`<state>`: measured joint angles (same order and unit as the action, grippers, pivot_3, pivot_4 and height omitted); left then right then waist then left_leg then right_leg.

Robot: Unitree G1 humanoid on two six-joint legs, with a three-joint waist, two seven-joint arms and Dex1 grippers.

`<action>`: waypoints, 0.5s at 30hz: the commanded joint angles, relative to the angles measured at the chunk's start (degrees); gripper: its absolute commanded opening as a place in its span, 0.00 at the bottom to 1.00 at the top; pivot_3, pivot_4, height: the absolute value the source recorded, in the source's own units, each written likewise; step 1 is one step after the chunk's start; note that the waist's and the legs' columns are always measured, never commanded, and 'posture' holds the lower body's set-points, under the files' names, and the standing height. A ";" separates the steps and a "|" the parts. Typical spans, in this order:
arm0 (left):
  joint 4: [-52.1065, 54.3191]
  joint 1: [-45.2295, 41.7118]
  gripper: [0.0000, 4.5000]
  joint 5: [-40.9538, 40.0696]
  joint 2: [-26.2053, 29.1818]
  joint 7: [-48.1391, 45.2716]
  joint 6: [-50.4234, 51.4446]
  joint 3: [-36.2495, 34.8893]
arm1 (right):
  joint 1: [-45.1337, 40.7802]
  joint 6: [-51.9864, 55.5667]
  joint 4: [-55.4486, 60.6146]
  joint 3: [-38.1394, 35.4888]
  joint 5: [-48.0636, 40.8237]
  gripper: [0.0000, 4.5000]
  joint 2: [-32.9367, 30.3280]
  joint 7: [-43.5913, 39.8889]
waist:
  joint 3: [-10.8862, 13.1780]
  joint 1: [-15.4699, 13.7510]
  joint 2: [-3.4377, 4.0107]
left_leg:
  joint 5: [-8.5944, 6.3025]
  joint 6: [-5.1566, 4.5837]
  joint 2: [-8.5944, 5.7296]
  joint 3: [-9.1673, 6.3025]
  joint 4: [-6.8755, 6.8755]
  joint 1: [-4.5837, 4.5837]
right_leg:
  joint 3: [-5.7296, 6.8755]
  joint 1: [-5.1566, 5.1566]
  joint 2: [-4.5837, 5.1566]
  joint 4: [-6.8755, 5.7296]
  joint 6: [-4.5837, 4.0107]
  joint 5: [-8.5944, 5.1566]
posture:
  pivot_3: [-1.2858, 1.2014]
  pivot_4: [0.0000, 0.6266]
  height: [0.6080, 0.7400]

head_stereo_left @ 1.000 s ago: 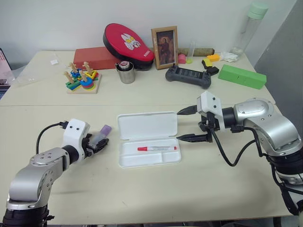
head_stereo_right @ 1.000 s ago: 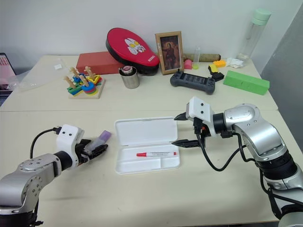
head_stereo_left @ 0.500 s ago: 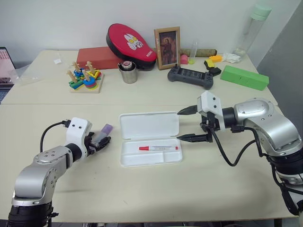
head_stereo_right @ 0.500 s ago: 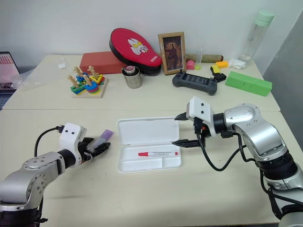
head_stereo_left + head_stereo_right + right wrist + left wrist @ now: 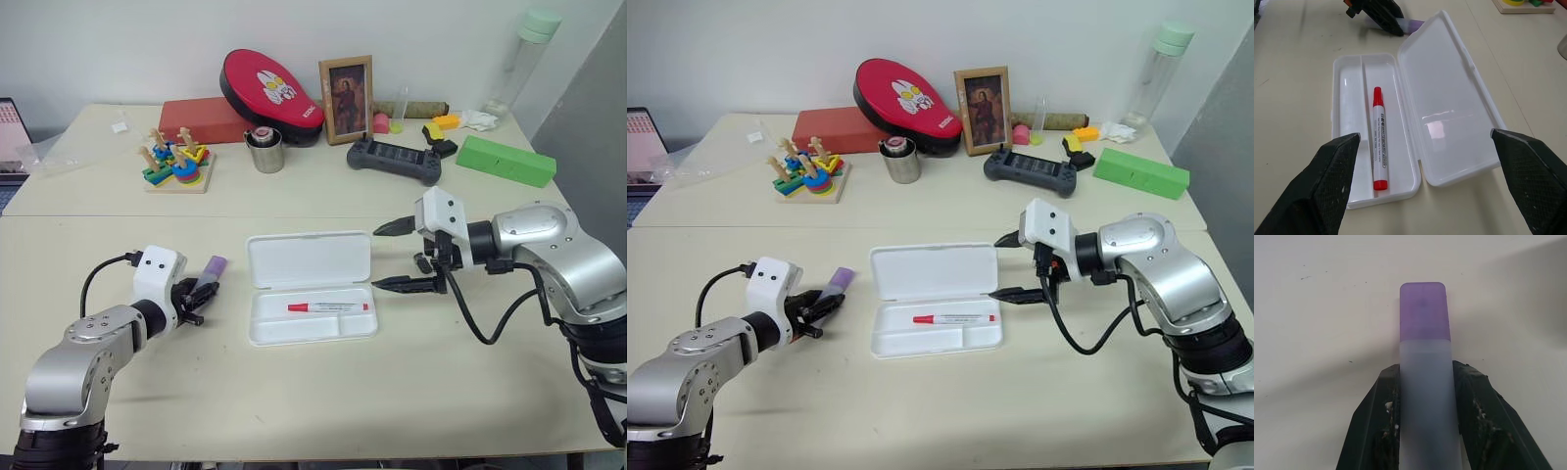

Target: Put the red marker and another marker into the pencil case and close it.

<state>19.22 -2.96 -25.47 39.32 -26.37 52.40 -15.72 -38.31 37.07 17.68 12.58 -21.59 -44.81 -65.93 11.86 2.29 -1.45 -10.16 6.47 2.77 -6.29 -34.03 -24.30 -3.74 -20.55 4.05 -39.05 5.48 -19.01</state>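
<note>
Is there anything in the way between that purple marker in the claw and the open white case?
Nothing visible: bare table lies between the purple marker in the left claw and the open pencil case.

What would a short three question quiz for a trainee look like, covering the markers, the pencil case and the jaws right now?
1. True or false: the red marker already lies inside the open pencil case.
2. Which gripper has the purple marker between its jaws?
A. left gripper
B. right gripper
C. neither
3. Fill in: the pencil case lid is ____ (open or closed).

Key
1. True. It lies in the tray's wider compartment.
2. A. The jaws press both sides of the lilac barrel; the right gripper's jaws stand wide apart beside the case, holding nothing.
3. Open, laid flat on the table.
</note>
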 commanded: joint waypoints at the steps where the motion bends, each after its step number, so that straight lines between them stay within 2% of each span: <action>1: 0.90 0.75 0.27 -0.27 0.20 -0.66 0.92 0.48 | 0.87 -0.80 2.00 -1.87 -0.98 1.00 -1.85 -1.43 | 0.00 -0.07 0.00 | 0.00 0.00 0.00 0.00 0.00 0.00 | 0.00 0.00 0.00 0.00 0.00 0.00 | 0.52 0.24 1.00; 9: 2.44 1.11 0.27 0.47 1.63 -1.36 -0.22 -0.20 | 2.58 -2.12 3.69 -2.88 -2.12 1.00 -4.28 -4.25 | 0.00 -0.26 0.00 | 0.00 0.00 0.00 0.01 0.00 0.02 | -0.01 0.01 0.00 0.01 0.00 0.00 | 0.52 0.24 1.00; 15: 9.67 2.81 0.27 -3.39 7.10 -6.91 0.30 -5.35 | 3.28 -3.18 4.31 -2.92 -2.55 1.00 -5.43 -5.35 | 0.01 -0.30 -0.01 | 0.00 0.00 0.00 0.00 0.01 0.01 | 0.00 0.00 0.00 0.03 0.00 0.00 | 0.52 0.24 1.00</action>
<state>23.98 -0.43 -26.79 43.88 -30.68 52.53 -17.14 -35.04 35.13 20.04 11.83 -23.58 -49.12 -70.55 11.86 1.99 -1.45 -10.16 6.48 2.77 -6.29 -34.02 -24.29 -3.74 -20.55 4.05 -39.02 5.48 -19.01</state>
